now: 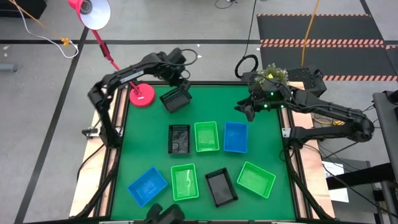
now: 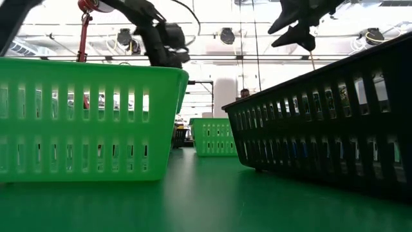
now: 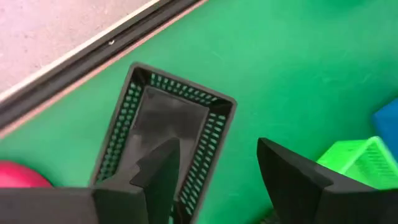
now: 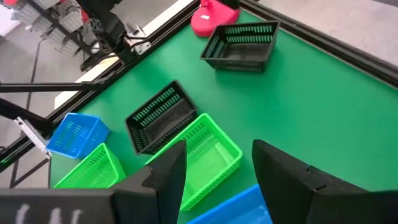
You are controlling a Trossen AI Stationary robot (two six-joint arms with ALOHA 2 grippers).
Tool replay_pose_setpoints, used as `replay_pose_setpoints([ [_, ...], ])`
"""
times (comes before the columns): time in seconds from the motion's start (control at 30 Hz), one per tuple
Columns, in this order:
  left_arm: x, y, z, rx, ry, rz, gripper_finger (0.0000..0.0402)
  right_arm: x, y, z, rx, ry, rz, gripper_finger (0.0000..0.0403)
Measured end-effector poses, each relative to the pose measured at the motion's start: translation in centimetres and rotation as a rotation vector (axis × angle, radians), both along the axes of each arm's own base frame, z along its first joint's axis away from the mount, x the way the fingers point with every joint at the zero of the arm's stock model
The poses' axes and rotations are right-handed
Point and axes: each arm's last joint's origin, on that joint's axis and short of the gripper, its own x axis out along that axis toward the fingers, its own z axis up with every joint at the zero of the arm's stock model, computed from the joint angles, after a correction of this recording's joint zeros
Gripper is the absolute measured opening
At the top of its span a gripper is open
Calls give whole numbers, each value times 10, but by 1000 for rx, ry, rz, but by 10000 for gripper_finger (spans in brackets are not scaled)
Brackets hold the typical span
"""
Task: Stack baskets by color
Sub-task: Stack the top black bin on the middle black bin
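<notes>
Counting the baskets in the high view gives eight: three black, three bright green and two blue. One black basket [image 1: 176,98] sits alone at the far left of the table beside the round pink lamp base [image 1: 142,95]; a second black basket [image 1: 179,138], a green basket [image 1: 206,136] and a blue basket [image 1: 235,137] stand side by side in a middle row. Nearer the front lie another blue basket [image 1: 148,185], a green basket [image 1: 184,182], the third black basket [image 1: 221,186] and the third green basket [image 1: 255,179], all apart from each other. The left gripper [image 3: 211,180] hangs just over the far black basket, fingers spread and nothing between them. The right gripper [image 4: 217,174] waits above the table's far right, fingers apart and empty too. All this rests on a green table mat [image 1: 261,143]; around it is grey floor with hazard-striped black matting [image 1: 323,28]. No writing or labels can be read.
</notes>
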Motion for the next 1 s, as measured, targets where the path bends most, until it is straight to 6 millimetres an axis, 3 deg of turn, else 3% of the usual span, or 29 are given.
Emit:
replay_pose_setpoints([
  [0.2,13,25,-20,14,147,-33,193,-6,-13,0,6,-9,30,176],
  [0.5,-11,57,-58,-77,338,-13,213,-15,-21,-5,8,38,108,176],
  [0.77,-26,75,-67,-86,348,-78,238,-19,-25,-6,-27,34,152,176],
  [1.0,-28,76,-66,-113,312,-126,239,-21,-28,-7,-29,50,146,176],
])
